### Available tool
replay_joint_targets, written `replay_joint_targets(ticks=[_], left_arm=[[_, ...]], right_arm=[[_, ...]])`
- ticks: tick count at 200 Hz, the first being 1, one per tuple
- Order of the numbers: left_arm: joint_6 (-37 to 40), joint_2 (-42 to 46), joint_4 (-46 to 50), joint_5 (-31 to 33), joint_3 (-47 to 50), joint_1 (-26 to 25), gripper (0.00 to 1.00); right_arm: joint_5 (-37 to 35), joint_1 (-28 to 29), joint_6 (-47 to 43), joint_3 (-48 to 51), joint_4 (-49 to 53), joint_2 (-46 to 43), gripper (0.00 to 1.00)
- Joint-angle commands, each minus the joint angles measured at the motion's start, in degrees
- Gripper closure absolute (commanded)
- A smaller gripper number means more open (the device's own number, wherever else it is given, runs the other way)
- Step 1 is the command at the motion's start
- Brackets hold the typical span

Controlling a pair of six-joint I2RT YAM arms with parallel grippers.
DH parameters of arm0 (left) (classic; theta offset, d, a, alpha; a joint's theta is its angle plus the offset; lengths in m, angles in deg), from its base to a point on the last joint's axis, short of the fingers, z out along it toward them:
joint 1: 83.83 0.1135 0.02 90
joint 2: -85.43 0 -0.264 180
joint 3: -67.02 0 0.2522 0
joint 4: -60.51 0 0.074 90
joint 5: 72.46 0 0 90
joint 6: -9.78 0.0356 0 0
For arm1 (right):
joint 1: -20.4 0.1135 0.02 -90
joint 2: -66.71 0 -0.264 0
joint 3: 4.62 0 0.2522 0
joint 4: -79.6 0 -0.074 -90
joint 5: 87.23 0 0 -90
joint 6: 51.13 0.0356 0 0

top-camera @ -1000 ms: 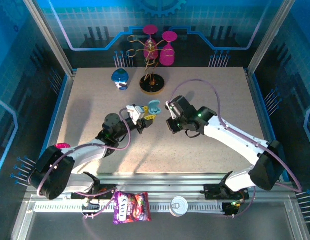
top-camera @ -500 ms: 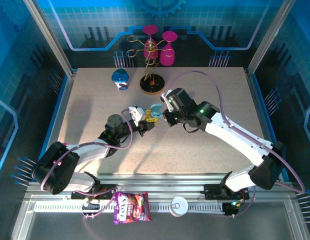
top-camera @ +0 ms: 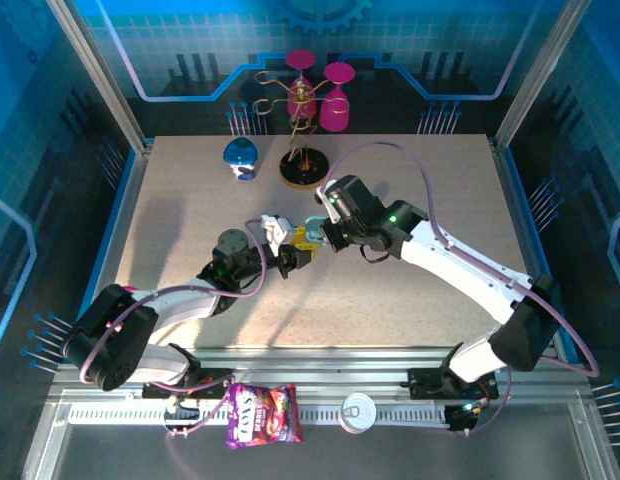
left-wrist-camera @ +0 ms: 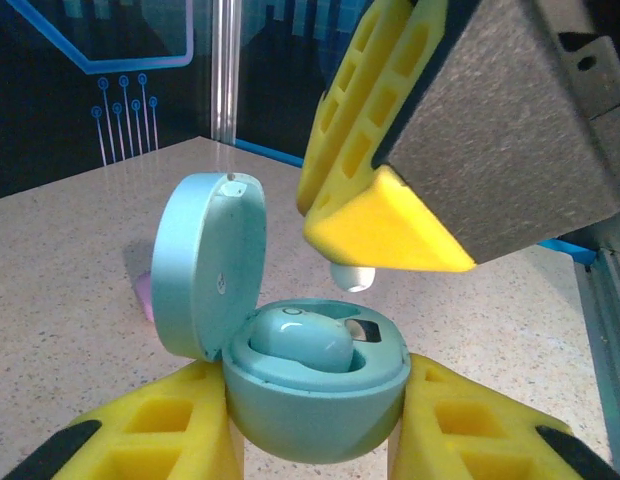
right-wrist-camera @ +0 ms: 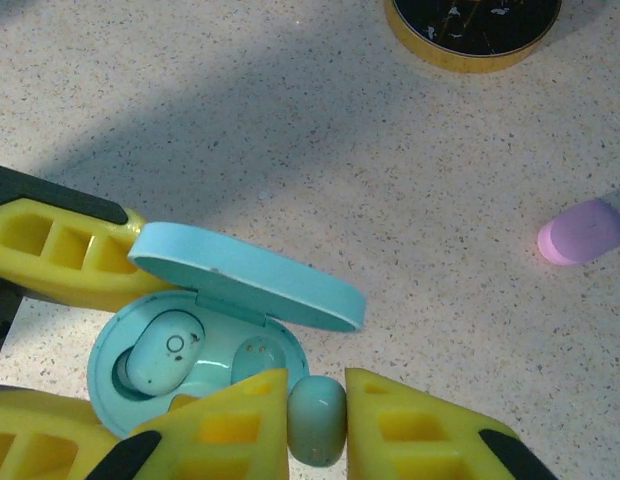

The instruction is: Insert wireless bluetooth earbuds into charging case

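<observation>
The right gripper point(right-wrist-camera: 317, 398) was closed nearly all the way, its two yellow fingertips pinching a pale blue earbud point(right-wrist-camera: 317, 428) by its sides. That earbud hung just above the open charging case point(right-wrist-camera: 205, 300), near the rim of the base and close to the empty socket point(right-wrist-camera: 256, 358), apart from it as far as the left wrist view showed. The left gripper point(left-wrist-camera: 315, 445) was clamped on the case, a yellow finger pressed against each side of the rounded base, and held it with the opening facing up. The lid point(left-wrist-camera: 208, 265) stood raised on its hinge at the back of the base. A second pale blue earbud point(right-wrist-camera: 162, 350) sat in the other socket. Beyond the case, a small pink-purple rounded piece point(right-wrist-camera: 580, 232) lay on the speckled table point(right-wrist-camera: 410, 180), well apart from both grippers; whether it was an earbud or a case could not be told. Farther back stood the black, gold-rimmed base point(right-wrist-camera: 472, 25) of a wire stand carrying two pink glasses point(top-camera: 337, 95), with a blue object point(top-camera: 240, 155) to its left. A snack bag point(top-camera: 262, 415) and a can point(top-camera: 358, 412) lay on the rail at the near edge.
</observation>
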Motion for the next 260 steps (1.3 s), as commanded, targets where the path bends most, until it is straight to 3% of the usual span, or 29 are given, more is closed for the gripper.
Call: replay_joint_targets(ticks=[1, 138, 260], left_arm=[[-2.0, 1.2, -0.8, -2.1, 0.0, -0.5, 0.71], [-4.9, -0.3, -3.7, 0.9, -1.9, -0.5, 0.71], [-4.9, -0.8, -6.4, 0.4, -0.8, -0.4, 0.72]], right_arm=[[0.5, 0.6, -0.7, -1.4, -1.2, 1.0, 0.83], [4.1, 1.1, -1.8, 0.1, -1.5, 1.4, 0.82], [2.7, 0.9, 0.3, 1.7, -3.5, -2.3, 0.66]])
